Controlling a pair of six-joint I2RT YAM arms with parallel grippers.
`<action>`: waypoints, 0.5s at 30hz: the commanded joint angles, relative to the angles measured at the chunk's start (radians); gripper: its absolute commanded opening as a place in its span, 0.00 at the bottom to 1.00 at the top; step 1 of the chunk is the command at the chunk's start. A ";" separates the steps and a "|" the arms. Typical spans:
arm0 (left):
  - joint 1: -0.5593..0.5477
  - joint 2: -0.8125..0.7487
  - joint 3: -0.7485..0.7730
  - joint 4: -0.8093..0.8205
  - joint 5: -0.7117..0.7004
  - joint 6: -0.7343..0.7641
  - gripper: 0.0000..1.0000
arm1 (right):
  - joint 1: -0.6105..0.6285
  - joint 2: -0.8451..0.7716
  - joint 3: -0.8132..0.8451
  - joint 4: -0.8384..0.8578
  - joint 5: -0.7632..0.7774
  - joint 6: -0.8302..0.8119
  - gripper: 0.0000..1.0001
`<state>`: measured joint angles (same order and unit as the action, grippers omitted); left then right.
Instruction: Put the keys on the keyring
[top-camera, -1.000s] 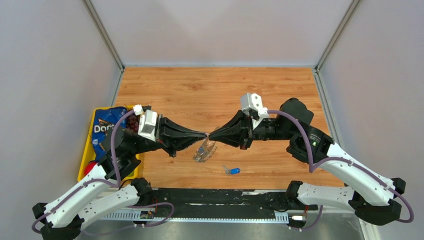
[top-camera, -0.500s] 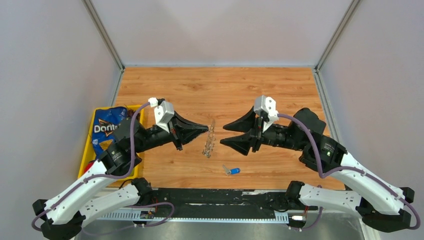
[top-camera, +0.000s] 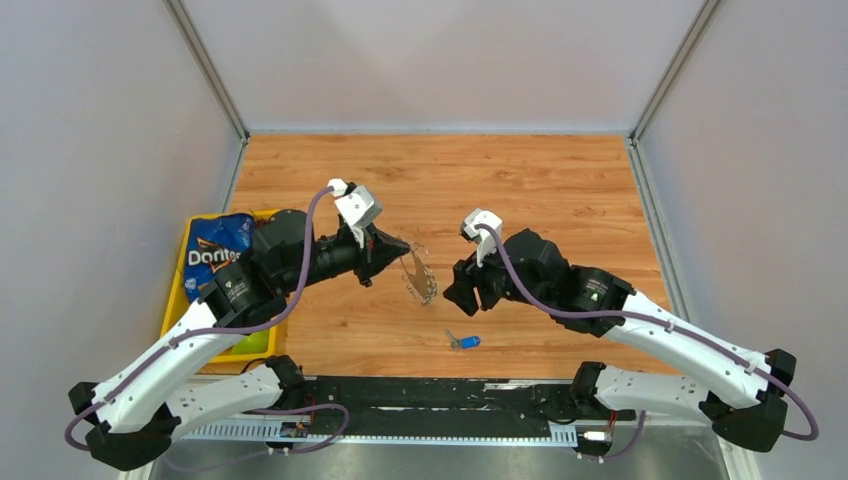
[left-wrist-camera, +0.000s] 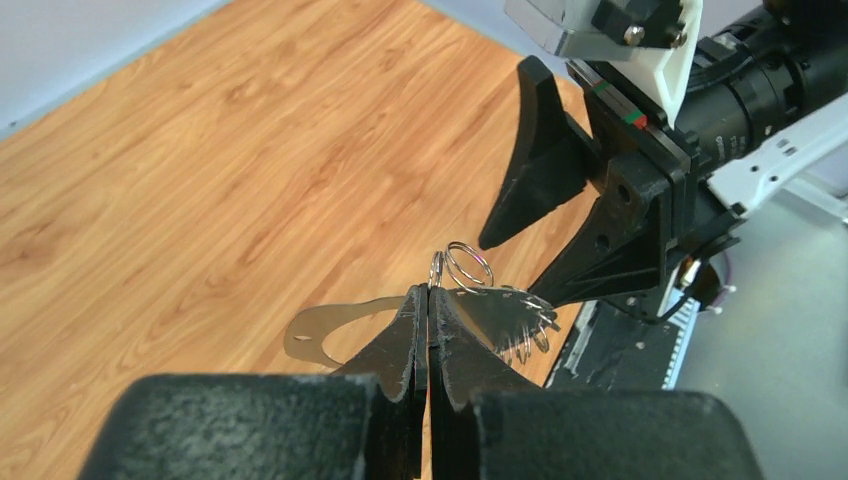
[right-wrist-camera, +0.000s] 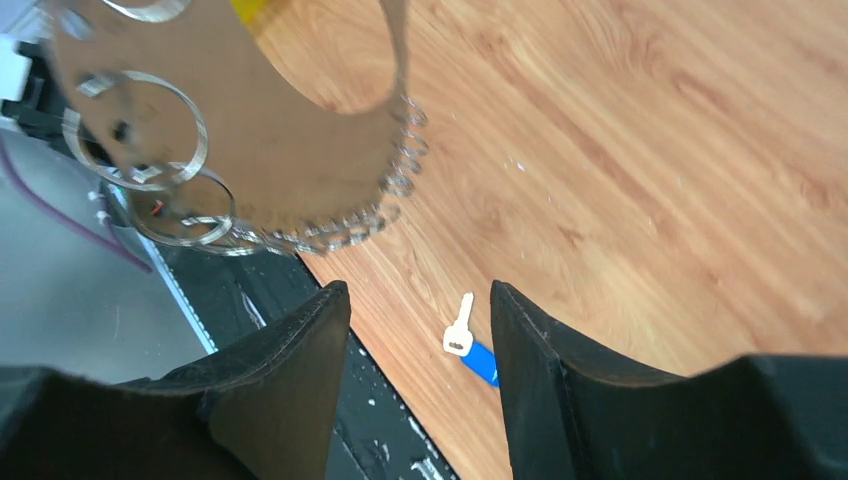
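Note:
The keyring (top-camera: 418, 276), a thin silver hoop with a fringe of small rings, hangs above the table's middle from my left gripper (top-camera: 398, 251). In the left wrist view, my left gripper (left-wrist-camera: 430, 292) is shut on the keyring's (left-wrist-camera: 340, 315) rim. The blue-headed key (top-camera: 464, 341) lies flat on the wood near the front edge. My right gripper (top-camera: 458, 288) is open and empty, above and just behind the key. In the right wrist view, the key (right-wrist-camera: 470, 342) shows between my right gripper's (right-wrist-camera: 418, 292) spread fingers, with the keyring (right-wrist-camera: 250, 150) close at the upper left.
A yellow bin (top-camera: 175, 310) with a blue Doritos bag (top-camera: 214, 254) stands at the table's left edge. A black rail (top-camera: 430, 395) runs along the near edge, just in front of the key. Grey walls close in the left, right and back.
My right gripper has let go of the keyring, opened, and swung down toward the key. My left gripper has kept hold and turned the ring, drawing it slightly back.

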<state>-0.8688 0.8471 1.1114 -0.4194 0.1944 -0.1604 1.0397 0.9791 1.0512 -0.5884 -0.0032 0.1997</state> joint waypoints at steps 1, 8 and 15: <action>0.001 0.029 0.090 -0.124 -0.094 0.043 0.00 | 0.003 0.019 -0.034 -0.075 0.100 0.115 0.57; 0.001 0.057 0.098 -0.165 -0.136 0.038 0.00 | 0.002 0.121 -0.155 -0.098 0.091 0.254 0.50; 0.002 0.042 0.091 -0.187 -0.188 0.036 0.00 | 0.002 0.139 -0.262 -0.024 -0.017 0.261 0.46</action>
<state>-0.8688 0.9112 1.1732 -0.6140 0.0521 -0.1390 1.0393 1.1419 0.8204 -0.6727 0.0505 0.4133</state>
